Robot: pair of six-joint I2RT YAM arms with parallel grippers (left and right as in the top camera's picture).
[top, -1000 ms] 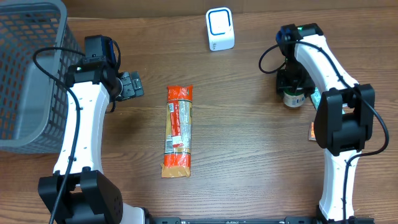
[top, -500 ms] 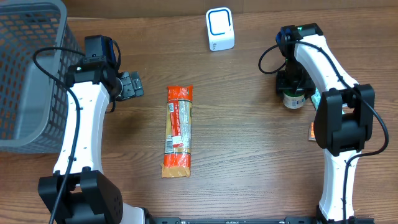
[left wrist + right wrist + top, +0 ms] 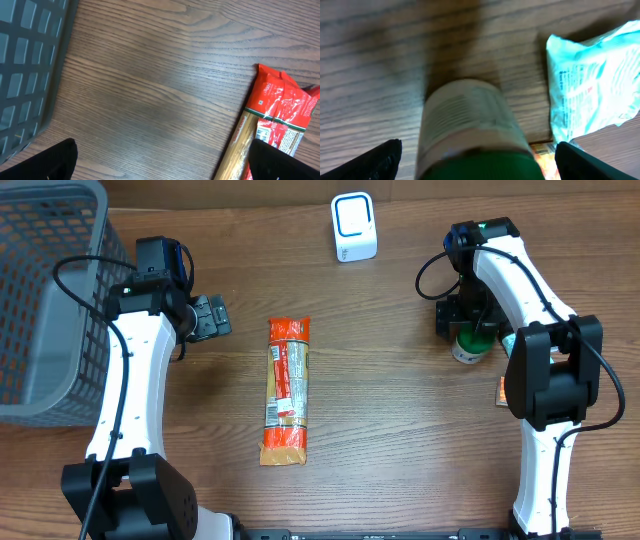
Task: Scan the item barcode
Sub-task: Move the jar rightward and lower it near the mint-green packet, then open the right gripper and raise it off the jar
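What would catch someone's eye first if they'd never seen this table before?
The long red and orange packet lying lengthwise in the middle of the table draws the eye first. Next comes the right tool, open over a green and white jar at the right, and the big grey basket at the far left. A small white scanner stands near the top edge.

A green-capped bottle (image 3: 466,348) with a pale printed label stands upright on the desk (image 3: 400,430), well right of the white, blue-ringed scanner (image 3: 353,226).
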